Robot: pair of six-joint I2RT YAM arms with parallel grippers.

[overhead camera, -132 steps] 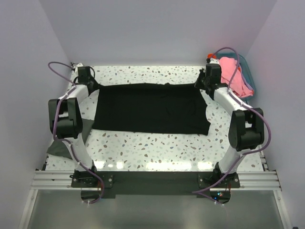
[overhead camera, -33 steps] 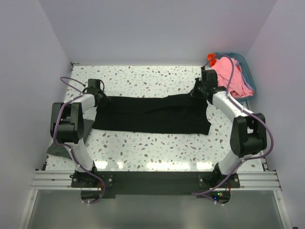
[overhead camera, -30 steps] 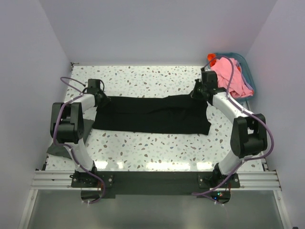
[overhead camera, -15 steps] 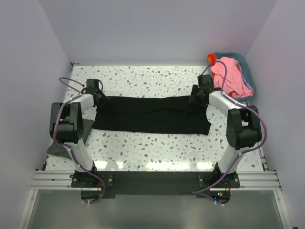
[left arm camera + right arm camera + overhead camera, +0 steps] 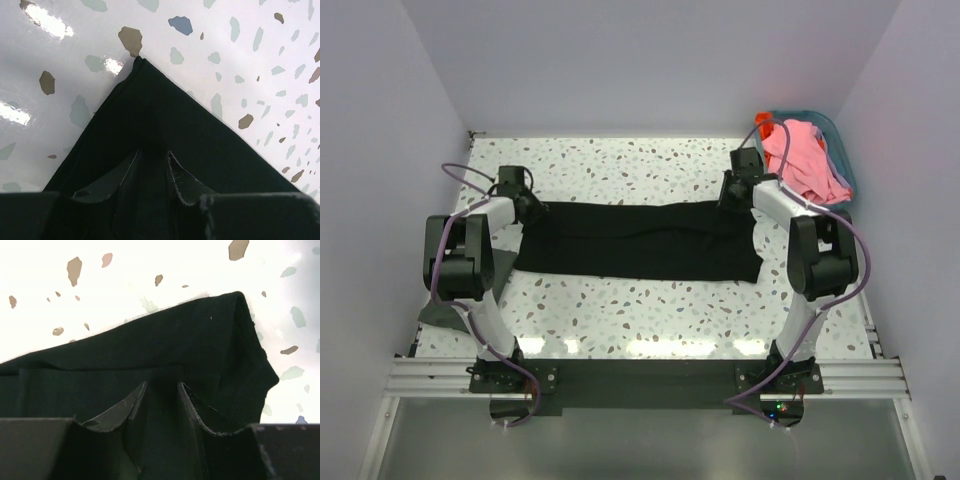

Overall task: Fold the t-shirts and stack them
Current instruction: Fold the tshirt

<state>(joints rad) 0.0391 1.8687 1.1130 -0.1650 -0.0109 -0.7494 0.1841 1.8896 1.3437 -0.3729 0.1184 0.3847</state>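
Shirt: the large black fabric t-shirt (image 5: 640, 240) lies flat on the speckled white table (image 5: 620, 160), folded into a long narrow band at mid-table.
Long axis: runs left to right across the table, parallel to its near edge. One short end points at the left arm, the other at the right arm.
Far edge: nearly straight, with a slight wrinkle near the middle.
Near edge: straight, ending in a small jutting corner at the right.
Left gripper (image 5: 152, 155): low over the band's far-left corner, fingers a narrow gap apart with black cloth showing in the gap. The corner's point lies just beyond the tips on bare table.
Right gripper (image 5: 162, 386): low over the far-right corner, fingers likewise narrowly parted above the cloth. A rounded folded edge lies just past the tips.
Open room: a wide strip of bare table beyond the band and another strip in front of it; narrower margins at both short ends.
Basket: a teal plastic basket (image 5: 820, 118) at the far-right corner holds a pink t-shirt (image 5: 805, 160) and an orange-red one (image 5: 763, 124), near the right gripper.
Left near edge: a dark grey cloth (image 5: 442, 310) lies beside the left arm, apart from the black band.
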